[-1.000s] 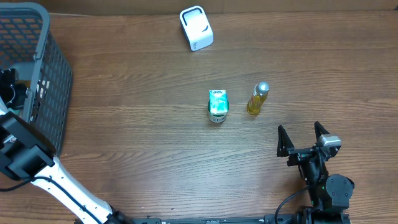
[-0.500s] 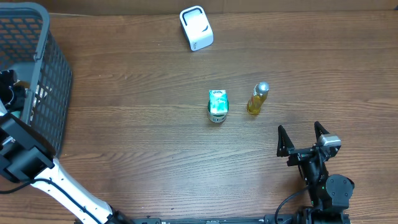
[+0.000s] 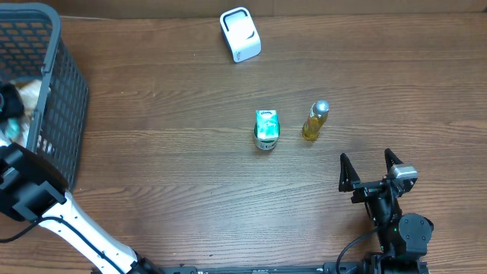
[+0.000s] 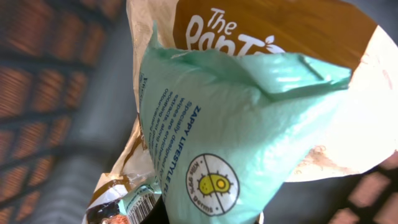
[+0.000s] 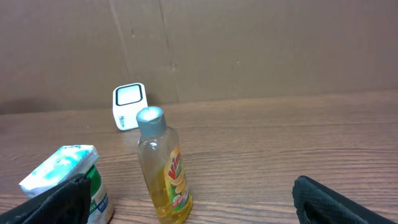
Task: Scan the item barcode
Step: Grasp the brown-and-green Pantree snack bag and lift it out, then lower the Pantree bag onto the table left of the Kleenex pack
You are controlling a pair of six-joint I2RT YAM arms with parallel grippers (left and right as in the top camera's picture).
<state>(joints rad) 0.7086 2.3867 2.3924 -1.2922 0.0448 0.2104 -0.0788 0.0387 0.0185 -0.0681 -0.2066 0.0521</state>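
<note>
**Asker:** Two claws, you said; where do they sit?

**Me:** Both are over the brown wooden table [image 3: 190,198]. My left claw [image 3: 11,103] is down inside the grey plastic mesh basket [image 3: 68,99] at the far left corner. My right claw [image 3: 366,157] hangs near the front right edge, fingers spread wide with nothing between them.

**Asker:** And the left one's grip?

**Me:** Its fingers are pressed together. They do pinch something, going by my wrist camera.

**Asker:** What fills that camera?

**Me:** A tan-and-brown paper bag [image 4: 280,37] with white lettering. In front of it is the mint-green plastic pouch [image 4: 236,137] with blue print and a round yellow germ badge, close against the lens. Basket mesh shows behind both.

**Asker:** The rest?

**Me:** The white boxy scanner [image 3: 240,34] stands at the far edge, well apart from the basket. Mid-table there is a green-and-white round tub [image 3: 265,131]. Near it on the right is a small yellow clear-plastic bottle with a silver cap [image 3: 315,122].
</note>
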